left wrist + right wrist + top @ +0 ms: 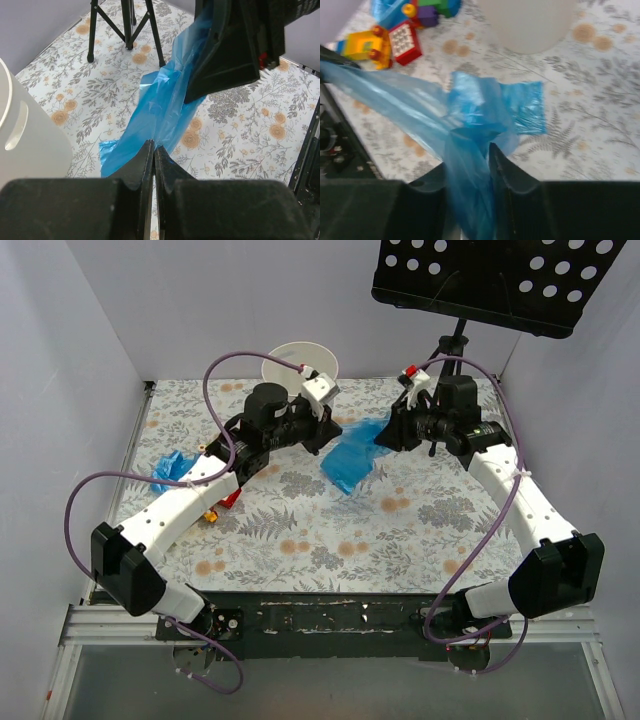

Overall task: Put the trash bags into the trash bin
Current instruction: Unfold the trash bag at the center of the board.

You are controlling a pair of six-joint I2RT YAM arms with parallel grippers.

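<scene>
Left tool point(154, 148): pressed together on trash bag point(165, 110)
Right tool point(468, 165): pinching same bag
Trash bin point(285, 358): beyond left tool, bag not in

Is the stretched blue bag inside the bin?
No, the blue bag hangs between the left hand and right hand, outside the white bin.

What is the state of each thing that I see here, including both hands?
Left hand: shut on one end of the stretched trash bag.
Right hand: shut on its other end, lifted.
Second trash bag: crumpled on the table.
Trash bin: upright, no bag seen inside.
Toy blocks: lying loose.
Music stand: upright.
</scene>
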